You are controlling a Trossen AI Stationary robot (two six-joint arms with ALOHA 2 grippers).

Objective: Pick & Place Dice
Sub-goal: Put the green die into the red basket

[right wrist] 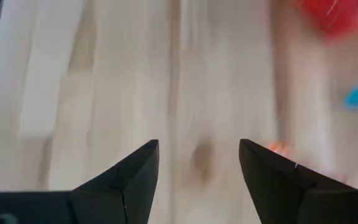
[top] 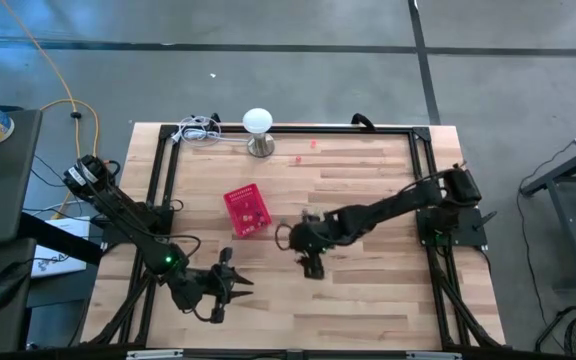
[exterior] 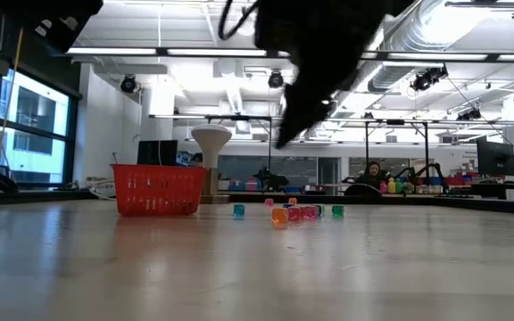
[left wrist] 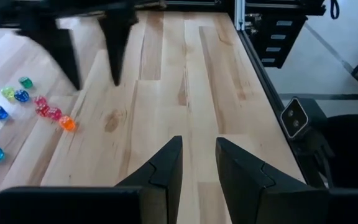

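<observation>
My right gripper [right wrist: 199, 163], jaws apart and empty, hangs above the dice [exterior: 297, 213]; red basket [top: 247, 211] at ten o'clock; left gripper [left wrist: 197, 163] jaws slightly apart, empty.

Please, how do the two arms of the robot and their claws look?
Both arms are dark, thin and jointed. The left arm shows a small green light. Each claw, left claw and right claw, has two black, wedge-shaped fingers tapering to points.
</observation>
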